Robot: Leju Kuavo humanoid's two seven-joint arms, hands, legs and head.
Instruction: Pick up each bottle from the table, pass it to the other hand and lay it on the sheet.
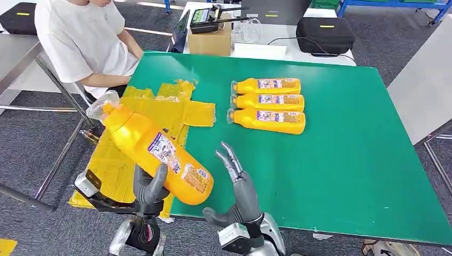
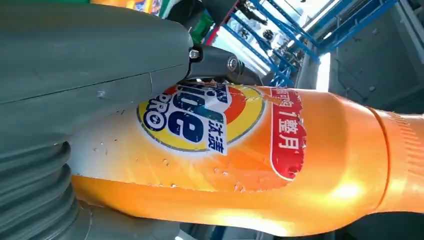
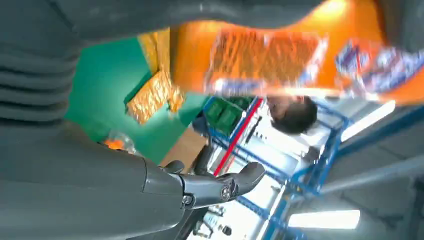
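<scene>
The left hand's fingers [image 1: 155,184] are wrapped tight around a big yellow bottle [image 1: 154,152]. The left hand [image 1: 148,189] holds it up in the air, near the robot, over the near left edge of the green table [image 1: 346,176]. The bottle is tilted, with its cap end pointing far and left, over the sheet [image 1: 154,109]. In the left wrist view the bottle's label sits right next to the hand.

The right hand [image 1: 238,186] is just beside the bottle, on its right. Its fingers are spread apart and point up, and it holds nothing. It does not touch the bottle.

The sheet is yellow and crinkly. It lies on the left side of the table and hangs over the near left edge. No bottle can be seen lying on it.

Three more bottles [image 1: 267,105] lie side by side in the far middle of the table, well apart from both hands.

So the job looks like it is only starting. One bottle is picked up and looks like it is on its way to the sheet. It is not yet on the sheet. The other three are left to do after that.

A person in a white shirt [image 1: 80,37] sits at the far left corner.
</scene>
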